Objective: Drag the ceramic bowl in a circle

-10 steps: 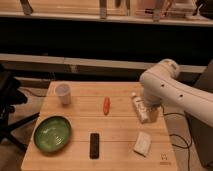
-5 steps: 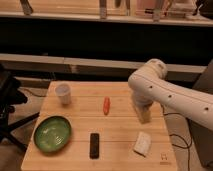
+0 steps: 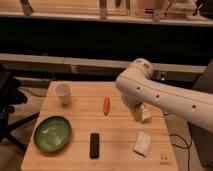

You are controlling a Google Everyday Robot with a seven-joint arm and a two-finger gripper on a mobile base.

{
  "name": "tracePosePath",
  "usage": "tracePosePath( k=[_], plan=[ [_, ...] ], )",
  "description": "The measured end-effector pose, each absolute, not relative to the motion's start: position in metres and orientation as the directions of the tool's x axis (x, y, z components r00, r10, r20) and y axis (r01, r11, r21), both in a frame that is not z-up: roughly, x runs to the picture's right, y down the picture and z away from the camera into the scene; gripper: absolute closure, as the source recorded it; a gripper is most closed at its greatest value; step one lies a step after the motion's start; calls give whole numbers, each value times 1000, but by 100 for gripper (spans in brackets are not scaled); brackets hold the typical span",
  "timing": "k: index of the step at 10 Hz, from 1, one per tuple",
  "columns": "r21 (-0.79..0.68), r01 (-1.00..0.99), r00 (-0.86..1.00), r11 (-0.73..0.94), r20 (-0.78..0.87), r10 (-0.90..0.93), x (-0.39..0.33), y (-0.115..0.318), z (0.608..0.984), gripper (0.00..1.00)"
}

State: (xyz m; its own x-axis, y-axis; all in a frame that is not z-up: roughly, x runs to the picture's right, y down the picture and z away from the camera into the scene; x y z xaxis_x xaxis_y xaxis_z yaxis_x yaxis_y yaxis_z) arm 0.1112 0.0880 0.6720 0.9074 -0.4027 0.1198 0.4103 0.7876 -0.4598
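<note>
One splayed gripper [image 3: 143, 114], seemingly empty, far from ceramic bowl [image 3: 52, 133]

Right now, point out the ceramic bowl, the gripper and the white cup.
ceramic bowl [image 3: 52, 133], camera view, centre of its green inside.
gripper [image 3: 143, 115], camera view, its tip, above the table's [image 3: 120, 132] right half.
white cup [image 3: 63, 93], camera view, its outer wall.

One camera looks down from above the bench's [image 3: 120, 136] near edge, facing its far edge and the shelves [image 3: 75, 61] behind, close enough to frame the whole benchtop. The claw [image 3: 143, 114] hangs spread near the right edge.
</note>
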Motion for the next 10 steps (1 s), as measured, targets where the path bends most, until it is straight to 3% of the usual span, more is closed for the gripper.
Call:
tracePosePath(
  k=[10],
  plan=[
    [-387,644,762,660,242,-601,32,82,675,20]
  ],
)
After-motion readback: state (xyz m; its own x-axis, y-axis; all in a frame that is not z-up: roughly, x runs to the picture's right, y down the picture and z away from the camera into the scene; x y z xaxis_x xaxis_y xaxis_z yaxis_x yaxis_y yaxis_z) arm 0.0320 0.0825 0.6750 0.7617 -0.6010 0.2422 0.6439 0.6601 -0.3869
